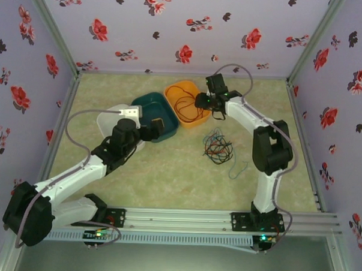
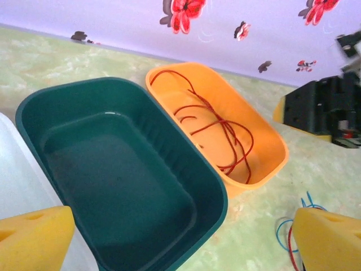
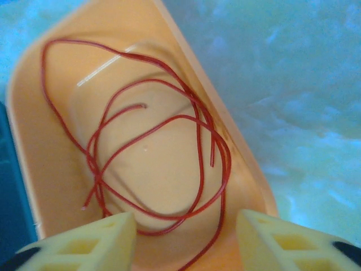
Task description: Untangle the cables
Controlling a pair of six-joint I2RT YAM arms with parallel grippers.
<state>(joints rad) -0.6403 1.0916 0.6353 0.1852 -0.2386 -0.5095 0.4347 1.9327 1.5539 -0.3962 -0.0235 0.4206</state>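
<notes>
A red cable (image 1: 183, 103) (image 2: 228, 132) (image 3: 226, 164) lies in loose loops inside the orange bin (image 1: 169, 94) (image 2: 271, 152) (image 3: 152, 164). My right gripper (image 1: 204, 101) (image 3: 186, 243) hangs over that bin's near end. It is open, its yellow fingertips (image 3: 84, 243) spread either side of a strand that lies on the bin floor. The other cables, a knotted bundle (image 1: 217, 146) of red, black and blue wires, rest on the table right of the bins. Blue and red strands (image 2: 284, 236) edge into the left wrist view. My left gripper (image 1: 158, 130) (image 2: 180, 243) is wide open over the teal bin, holding nothing.
The teal bin (image 1: 151, 106) (image 2: 113, 169) sits between the orange bin and a white bin (image 1: 109, 120) (image 2: 22, 180). A loose blue wire (image 1: 238, 168) lies near the right arm. Flowered walls close in the table on three sides.
</notes>
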